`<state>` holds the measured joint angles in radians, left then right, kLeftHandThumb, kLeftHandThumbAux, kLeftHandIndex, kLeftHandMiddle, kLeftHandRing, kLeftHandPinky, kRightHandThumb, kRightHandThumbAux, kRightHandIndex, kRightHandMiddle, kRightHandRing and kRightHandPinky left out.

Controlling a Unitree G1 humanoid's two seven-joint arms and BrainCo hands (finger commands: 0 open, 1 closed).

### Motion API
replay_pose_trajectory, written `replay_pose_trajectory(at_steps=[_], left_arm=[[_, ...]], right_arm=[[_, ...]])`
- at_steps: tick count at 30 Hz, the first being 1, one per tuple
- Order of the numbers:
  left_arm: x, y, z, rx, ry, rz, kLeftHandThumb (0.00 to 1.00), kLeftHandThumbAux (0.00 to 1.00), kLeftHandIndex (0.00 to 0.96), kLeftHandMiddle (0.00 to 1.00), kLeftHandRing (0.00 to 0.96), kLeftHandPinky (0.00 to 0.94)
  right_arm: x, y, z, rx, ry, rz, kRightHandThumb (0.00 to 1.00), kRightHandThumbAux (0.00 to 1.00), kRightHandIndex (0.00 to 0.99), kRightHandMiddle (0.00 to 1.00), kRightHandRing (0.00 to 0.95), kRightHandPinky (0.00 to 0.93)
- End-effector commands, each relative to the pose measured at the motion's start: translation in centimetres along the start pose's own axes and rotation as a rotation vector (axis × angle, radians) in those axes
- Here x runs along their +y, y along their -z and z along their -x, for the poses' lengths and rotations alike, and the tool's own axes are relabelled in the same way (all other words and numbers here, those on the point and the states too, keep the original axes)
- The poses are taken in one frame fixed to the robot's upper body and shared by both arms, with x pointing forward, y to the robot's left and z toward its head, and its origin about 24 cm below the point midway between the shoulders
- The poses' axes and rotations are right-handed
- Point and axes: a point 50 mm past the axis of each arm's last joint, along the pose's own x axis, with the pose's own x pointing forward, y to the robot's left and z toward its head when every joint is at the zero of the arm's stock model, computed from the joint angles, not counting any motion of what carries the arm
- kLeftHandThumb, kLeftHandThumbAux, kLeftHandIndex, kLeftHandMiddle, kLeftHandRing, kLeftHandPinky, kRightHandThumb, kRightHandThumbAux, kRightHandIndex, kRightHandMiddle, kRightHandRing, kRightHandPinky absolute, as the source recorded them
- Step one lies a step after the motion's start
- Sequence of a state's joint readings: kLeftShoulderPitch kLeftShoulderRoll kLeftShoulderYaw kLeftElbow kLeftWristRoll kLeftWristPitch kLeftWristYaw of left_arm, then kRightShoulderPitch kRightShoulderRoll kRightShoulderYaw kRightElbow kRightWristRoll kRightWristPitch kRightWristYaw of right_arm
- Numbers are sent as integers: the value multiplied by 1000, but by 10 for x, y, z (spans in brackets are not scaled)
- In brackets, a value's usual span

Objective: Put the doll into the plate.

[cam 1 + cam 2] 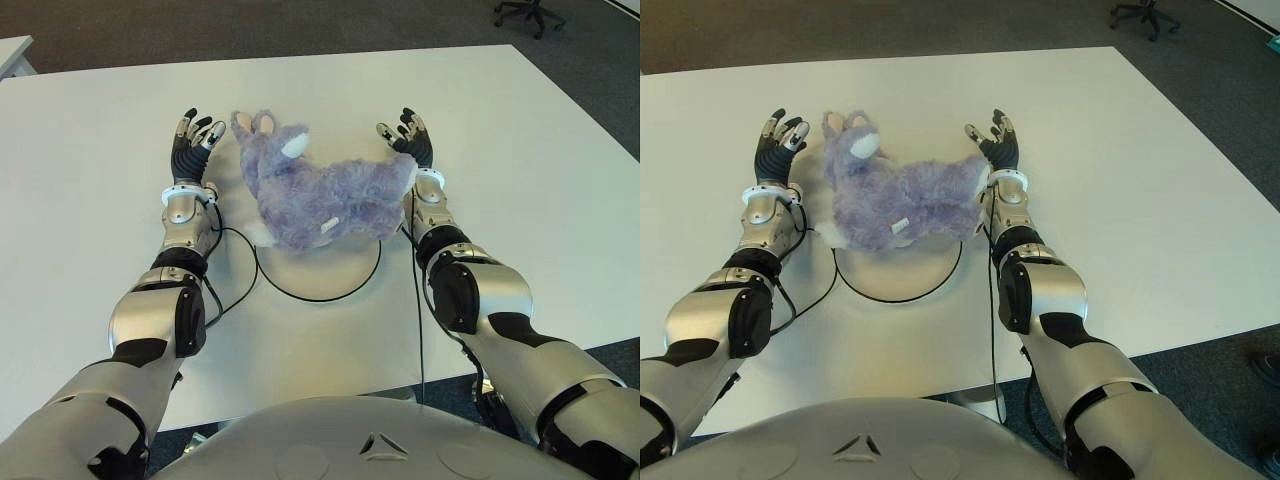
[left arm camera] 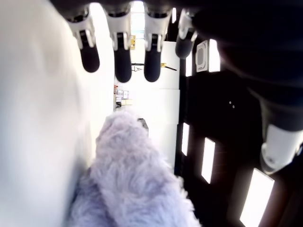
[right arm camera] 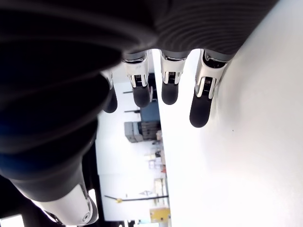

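Observation:
A fluffy purple doll (image 1: 315, 195) lies across the far half of a white plate with a dark rim (image 1: 322, 276), its head toward my left. My left hand (image 1: 194, 135) is just left of the doll's head, fingers spread and holding nothing. The left wrist view shows the doll's fur (image 2: 135, 179) close below those straight fingers (image 2: 123, 61). My right hand (image 1: 406, 135) is at the doll's right end, palm facing it, fingers extended and apart from the fur. Its wrist view shows straight fingers (image 3: 169, 87) with nothing between them.
The white table (image 1: 520, 170) spreads wide on both sides and beyond the hands. Black cables (image 1: 225, 275) run along both forearms near the plate. An office chair (image 1: 527, 12) stands on the dark floor past the far right corner.

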<state>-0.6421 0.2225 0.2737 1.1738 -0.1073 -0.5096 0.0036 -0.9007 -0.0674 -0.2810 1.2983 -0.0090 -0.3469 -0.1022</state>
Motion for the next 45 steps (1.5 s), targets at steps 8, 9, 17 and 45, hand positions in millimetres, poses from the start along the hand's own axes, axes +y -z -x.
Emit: replay_pose_trajectory(at_steps=[8, 9, 17, 45], left_arm=[[6, 43, 29, 148, -17, -45, 45, 597, 82, 185, 206, 218], [6, 43, 29, 146, -16, -47, 47, 596, 81, 183, 206, 219], [6, 44, 30, 147, -10, -52, 47, 594, 65, 177, 200, 205], [-1, 43, 29, 142, -8, -30, 35, 601, 91, 188, 212, 231]], right_arm=[[-7, 40, 16, 143, 28, -25, 291, 791, 124, 45, 20, 58], [-7, 40, 16, 142, 27, -20, 282, 793, 119, 45, 20, 59], [-8, 40, 16, 138, 23, 0, 248, 796, 84, 43, 23, 63], [-11, 40, 16, 138, 22, 20, 257, 796, 82, 45, 20, 54]])
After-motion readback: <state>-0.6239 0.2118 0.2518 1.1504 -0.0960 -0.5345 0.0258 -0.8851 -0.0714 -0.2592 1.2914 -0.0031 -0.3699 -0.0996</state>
